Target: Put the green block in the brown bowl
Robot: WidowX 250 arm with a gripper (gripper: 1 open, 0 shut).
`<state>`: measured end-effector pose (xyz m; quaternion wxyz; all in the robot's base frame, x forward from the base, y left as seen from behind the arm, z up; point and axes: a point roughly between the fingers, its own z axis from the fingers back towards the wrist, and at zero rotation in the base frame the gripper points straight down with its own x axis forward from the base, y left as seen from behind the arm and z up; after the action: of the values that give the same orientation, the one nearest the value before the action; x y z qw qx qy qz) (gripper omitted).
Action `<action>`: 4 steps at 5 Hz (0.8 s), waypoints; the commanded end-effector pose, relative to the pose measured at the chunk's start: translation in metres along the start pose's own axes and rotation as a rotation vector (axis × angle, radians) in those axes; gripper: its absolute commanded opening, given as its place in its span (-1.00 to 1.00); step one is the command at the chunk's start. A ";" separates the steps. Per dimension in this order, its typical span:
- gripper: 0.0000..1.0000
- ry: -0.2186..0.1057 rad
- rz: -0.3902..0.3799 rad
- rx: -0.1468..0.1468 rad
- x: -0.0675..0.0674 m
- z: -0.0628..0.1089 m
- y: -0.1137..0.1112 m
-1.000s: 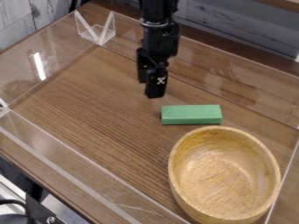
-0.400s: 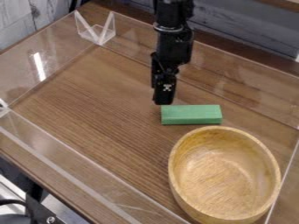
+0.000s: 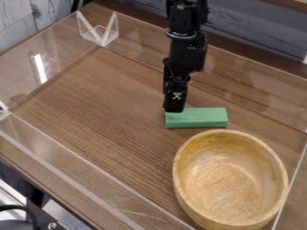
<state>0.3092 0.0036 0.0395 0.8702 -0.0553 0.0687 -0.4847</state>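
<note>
the gripper (image 3: pixel 175 101) is seen pointing straight down from a black arm (image 3: pixel 185 40) that descends from the top of the view. its jaws are held apart, and nothing is gripped between them; a small white mark is visible on the dark finger housing. the fingertips are placed low over the wooden table (image 3: pixel 96 108), just above the left end of the green block (image 3: pixel 197 118), and whether that end is touched cannot be told from this view.

the green block is laid flat on the table, its long side running roughly left to right, directly below and slightly right of the gripper. most of its length is extended to the right of the fingertips.

the brown bowl (image 3: pixel 186 182) is set below and to the right of the gripper, nearer the camera, just beyond the block's near edge. a narrow strip of table is left between block and bowl rim. the bowl is seen to be empty, its grain showing inside.

clear plastic walls (image 3: pixel 48 54) are stood around the table.
</note>
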 end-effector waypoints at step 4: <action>1.00 -0.055 -0.042 0.097 0.020 0.019 -0.006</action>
<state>0.3085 -0.0141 0.0325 0.8629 -0.0483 0.0591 -0.4996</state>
